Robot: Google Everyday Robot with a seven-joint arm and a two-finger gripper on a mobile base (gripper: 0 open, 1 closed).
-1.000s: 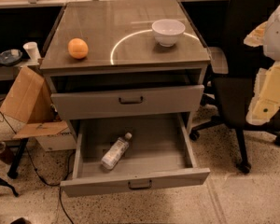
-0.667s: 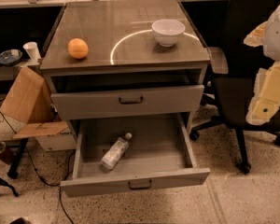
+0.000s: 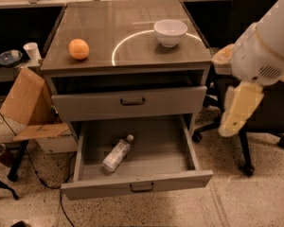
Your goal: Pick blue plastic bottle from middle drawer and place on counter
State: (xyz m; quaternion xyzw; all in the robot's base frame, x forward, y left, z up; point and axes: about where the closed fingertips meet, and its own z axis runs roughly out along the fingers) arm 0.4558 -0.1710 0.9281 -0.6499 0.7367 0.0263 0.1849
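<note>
The blue plastic bottle point(image 3: 117, 153) lies on its side in the open middle drawer point(image 3: 137, 186), left of centre, with its white cap pointing to the back right. The counter point(image 3: 128, 56) above carries a thin white ring. My gripper point(image 3: 237, 111) hangs at the right of the view on the white arm. It is beside the cabinet's right side, above and to the right of the drawer and well apart from the bottle. It holds nothing that I can see.
A white bowl point(image 3: 170, 31) and an orange point(image 3: 79, 48) sit on the counter. The upper drawer point(image 3: 130, 102) is slightly open. A black office chair point(image 3: 260, 126) stands right of the cabinet. A cardboard box point(image 3: 26, 103) and cables lie at the left.
My arm and gripper have moved left and down, further into view toward the cabinet's right side. The bottle and the drawers have not moved.
</note>
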